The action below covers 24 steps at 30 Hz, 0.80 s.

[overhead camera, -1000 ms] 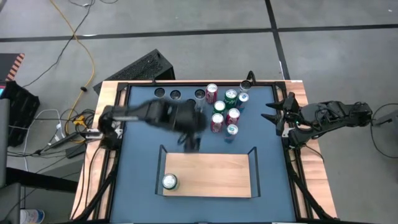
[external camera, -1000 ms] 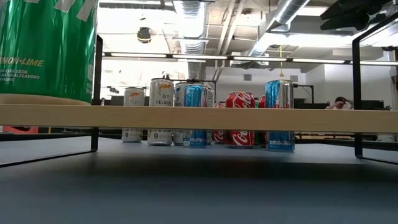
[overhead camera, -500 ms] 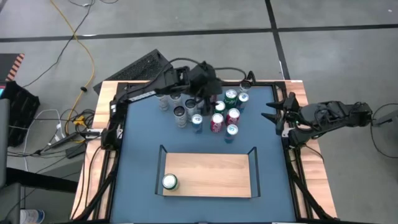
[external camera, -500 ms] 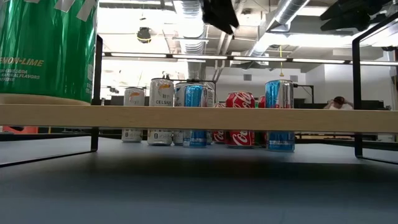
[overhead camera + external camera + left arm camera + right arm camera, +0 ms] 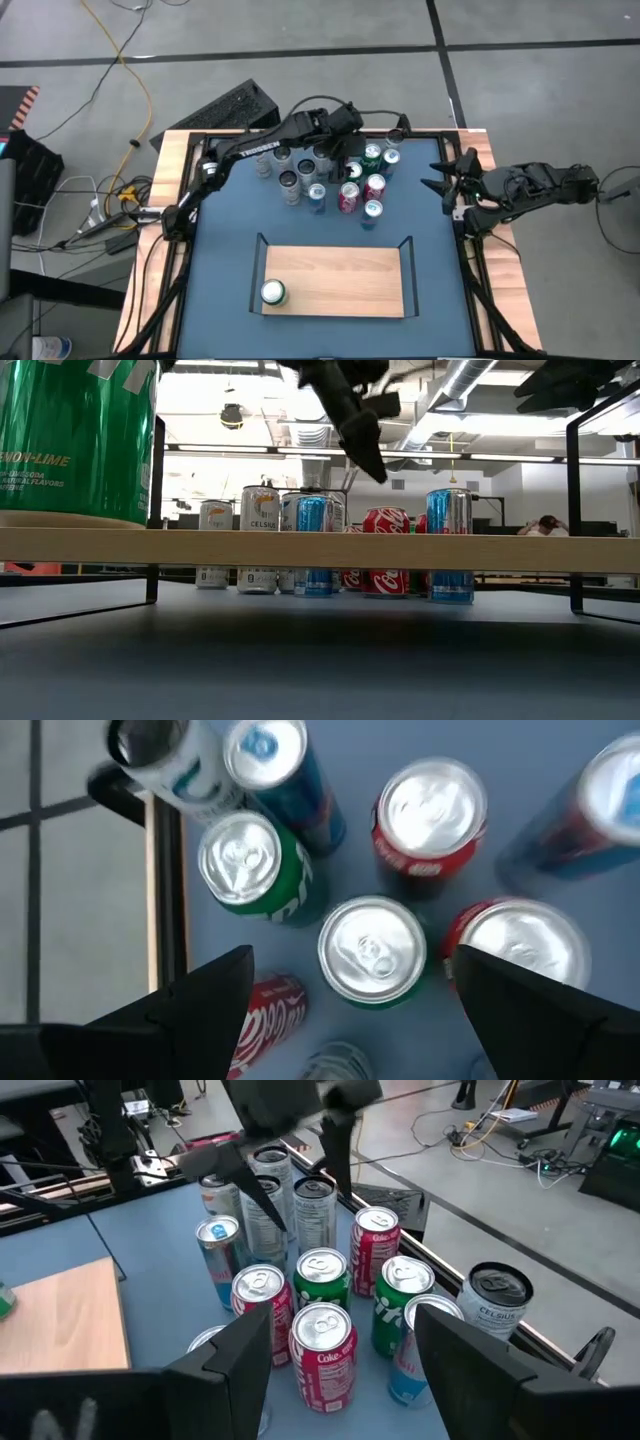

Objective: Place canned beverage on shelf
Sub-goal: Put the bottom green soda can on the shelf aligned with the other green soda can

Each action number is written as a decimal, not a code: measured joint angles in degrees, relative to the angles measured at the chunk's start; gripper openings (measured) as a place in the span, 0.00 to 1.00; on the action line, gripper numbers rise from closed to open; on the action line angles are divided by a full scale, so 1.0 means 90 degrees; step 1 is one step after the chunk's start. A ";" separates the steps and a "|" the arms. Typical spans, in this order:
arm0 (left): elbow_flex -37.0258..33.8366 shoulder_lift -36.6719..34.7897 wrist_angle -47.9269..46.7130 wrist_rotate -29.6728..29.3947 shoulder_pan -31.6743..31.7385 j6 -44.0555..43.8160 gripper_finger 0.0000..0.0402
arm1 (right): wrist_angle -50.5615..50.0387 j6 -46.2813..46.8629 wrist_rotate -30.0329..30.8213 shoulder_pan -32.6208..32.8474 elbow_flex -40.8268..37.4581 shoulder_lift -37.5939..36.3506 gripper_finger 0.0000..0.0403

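— Blue tabletop (image 5: 220,250), wood strips down both sides; what stood on it?

— Biggest was the shelf (image 5: 335,283), a light-wood board with black rails, near the front edge. One green can (image 5: 273,292) stood on its left corner. From table height that can (image 5: 78,440) was cut off at the top and side, only part of its lettering readable.

— And the other cans?

— A cluster of cans (image 5: 345,175) stood at the back of the tabletop, well apart from the shelf. In the low view the board's edge hid their middles.

— Where was the left pincer (image 5: 350,150)?

— Above the cluster, fingers spread, holding nothing. Its wrist camera looked down on a green-sided can top (image 5: 372,950) between its two fingers (image 5: 205,1000); neighbouring cans ran off the picture's edges.

— The right pincer (image 5: 437,180)?

— Parked at the tabletop's right edge, fingers apart and empty, pointing toward the cans.

— Anything hard to make out?

— How high the left pincer hung above the can tops; I could not tell.
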 joint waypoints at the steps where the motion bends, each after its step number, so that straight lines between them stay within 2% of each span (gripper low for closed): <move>1: 0.0000 0.0071 0.0016 0.0021 0.0003 0.0075 0.81 | 0.0000 0.0000 0.0004 0.0000 0.0000 0.0000 0.61; 11: -0.0003 0.0585 0.0132 0.0258 0.0045 0.0203 0.81 | -0.0003 0.0095 0.0039 -0.0017 0.0000 0.0000 0.61; 17: 0.0007 0.0688 0.0272 0.0172 0.0042 0.0118 0.81 | -0.0005 0.0112 0.0033 -0.0095 0.0000 -0.0005 0.61; 24: -0.0002 0.0779 0.0278 0.0358 0.0025 0.0084 0.81 | -0.0098 0.0108 -0.0004 -0.0170 0.0000 -0.0007 0.61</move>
